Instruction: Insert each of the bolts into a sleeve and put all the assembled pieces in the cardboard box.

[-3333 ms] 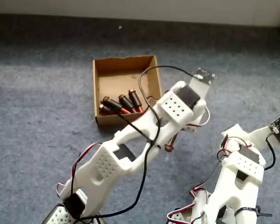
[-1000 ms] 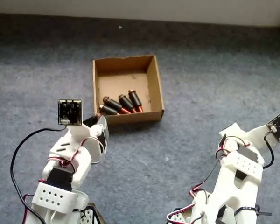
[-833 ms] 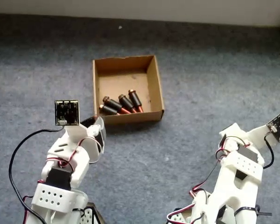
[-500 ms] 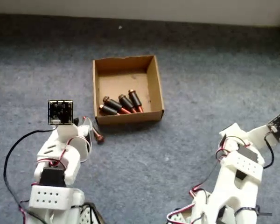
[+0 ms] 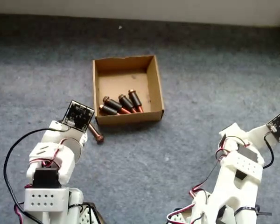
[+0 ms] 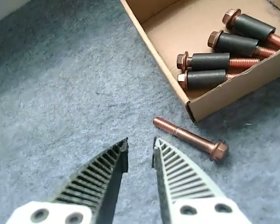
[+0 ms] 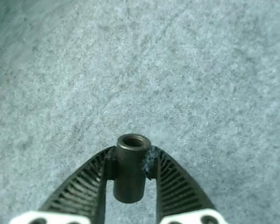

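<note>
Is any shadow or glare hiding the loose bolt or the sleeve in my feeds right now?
High view: soft, even light; the bolt lies by the faint shadow along the cardboard box front wall, readable. Left wrist view: no glare on the bolt, a thin shadow under it. Right wrist view: the sleeve in the right end effector has a lit rim and a dark bore.

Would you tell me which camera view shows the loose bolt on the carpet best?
The left wrist view: the bolt lies whole, from head to thread tip, just outside the cardboard box. The high view gives it small, off the box's near corner.
</note>
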Controlling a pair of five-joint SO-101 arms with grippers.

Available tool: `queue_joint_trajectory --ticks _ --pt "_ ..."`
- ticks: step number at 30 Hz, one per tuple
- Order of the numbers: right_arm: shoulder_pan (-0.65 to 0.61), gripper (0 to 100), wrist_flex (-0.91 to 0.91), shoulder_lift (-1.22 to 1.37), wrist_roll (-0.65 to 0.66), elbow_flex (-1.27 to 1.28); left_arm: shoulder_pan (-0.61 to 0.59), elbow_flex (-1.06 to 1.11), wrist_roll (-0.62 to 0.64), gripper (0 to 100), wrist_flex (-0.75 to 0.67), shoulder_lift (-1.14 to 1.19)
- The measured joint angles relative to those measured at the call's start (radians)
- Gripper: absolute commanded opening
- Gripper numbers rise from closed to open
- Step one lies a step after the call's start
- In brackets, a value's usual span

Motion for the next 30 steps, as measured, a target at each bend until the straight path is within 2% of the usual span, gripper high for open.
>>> queue_joint_trajectory --ticks 4,9,14,18,30 --pt "-0.015 0.5 0.0 0.0 0.0 0.0 0.028 -0.106 -0.144 12 0.08 0.094" --pt "-0.014 0.5 0.0 0.0 0.0 0.0 0.046 -0.261 -0.333 12 0.147 0.387" --pt "-0.017 0.5 0.0 0.0 0.0 0.0 0.063 -0.42 -0.632 12 0.253 0.723" --pt "-0.015 0.5 0.0 0.0 0.0 0.0 0.074 -0.509 -0.852 12 0.305 0.893" --pt "-0.018 0.5 0.0 0.0 0.0 0.0 0.092 -0.712 -0.901 12 0.307 1.26"
